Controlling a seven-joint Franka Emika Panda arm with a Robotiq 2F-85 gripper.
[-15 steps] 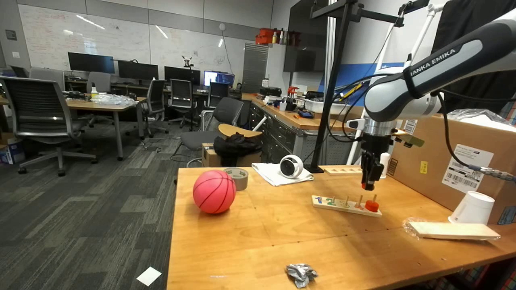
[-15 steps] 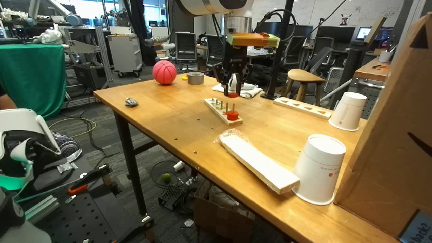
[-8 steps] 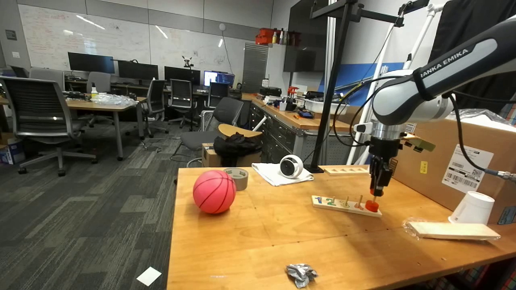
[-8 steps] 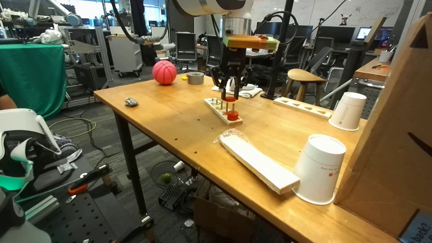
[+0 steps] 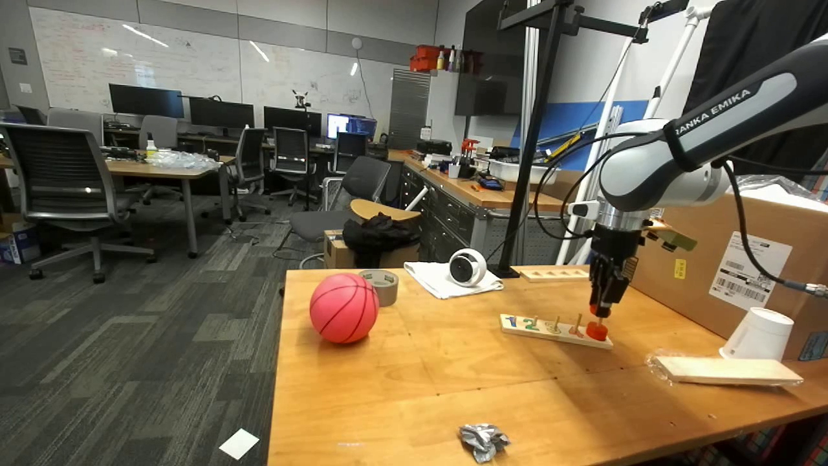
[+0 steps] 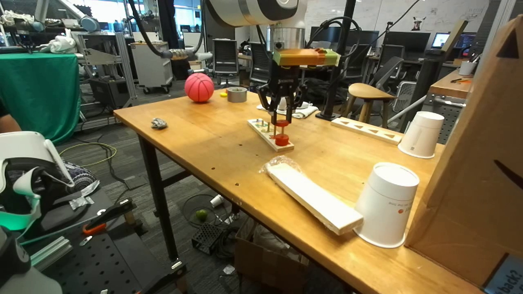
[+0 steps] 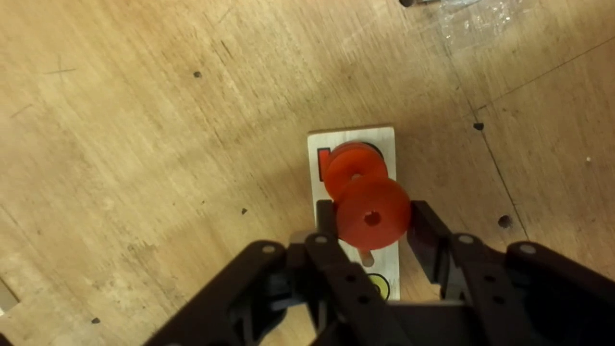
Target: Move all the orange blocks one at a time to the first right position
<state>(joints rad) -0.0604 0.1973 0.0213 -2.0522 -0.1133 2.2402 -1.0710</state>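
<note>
- On the table (image 6: 196, 139), at the left in an exterior view: one crumpled silver wad (image 6: 159, 123).
- One pink ball (image 6: 199, 87), well apart from the wad.
- One yellow piece (image 6: 223, 94), just beside one roll of tape (image 6: 237, 95).
- One pale tray (image 6: 265, 134), with painted numbers (image 5: 530, 324) and at least four upright pegs (image 5: 577, 322).
- One gripper (image 6: 282, 121), over the tray's end, away from the painted 1; its two fingers (image 7: 425, 221) are closed in on one orange block (image 7: 374, 204), one at each side, parted only by it.
- This block is in the air above the tray, near the top of the end peg (image 6: 282, 130); whether it touches the peg cannot be told. In the wrist view its one centre hole shows.
- One stack (image 6: 281, 140) of the same orange, lower down, seated around the end peg; how many blocks are in it cannot be counted.
- One folded white cloth (image 6: 309, 110), one round white device (image 5: 469, 267) on it.
- One slab (image 6: 312, 196), partly in clear wrap (image 6: 293, 162).
- One board (image 6: 365, 134) with cut-out holes.
- Two white cups (image 6: 386, 204), upside down: one just beside the slab, one near the board.
- One carton (image 6: 474, 183), far right.
</note>
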